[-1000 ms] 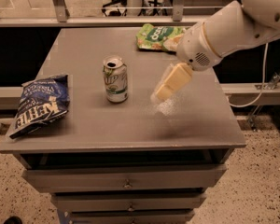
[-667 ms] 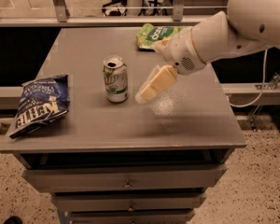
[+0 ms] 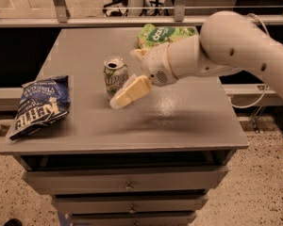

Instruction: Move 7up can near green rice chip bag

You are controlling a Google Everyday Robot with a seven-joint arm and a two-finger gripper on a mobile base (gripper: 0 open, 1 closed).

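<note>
The 7up can (image 3: 114, 77) stands upright on the grey table (image 3: 179, 121), left of centre, its silver top showing. The green rice chip bag (image 3: 164, 34) lies flat at the table's back edge, right of the can and partly hidden by my arm. My gripper (image 3: 125, 78) reaches in from the right at the can's right side. It is open: one cream finger (image 3: 130, 92) lies across the can's lower front and the other fingertip (image 3: 138, 54) shows behind the can. The can is not lifted.
A dark blue Kettle chip bag (image 3: 37, 105) lies at the table's left edge. The table tops a drawer cabinet (image 3: 127, 185). A railing and glass wall run behind the table. My white arm (image 3: 226, 46) spans the right half.
My gripper has moved left across the table, from clear of the can to right against its side. The can and both bags have stayed put.
</note>
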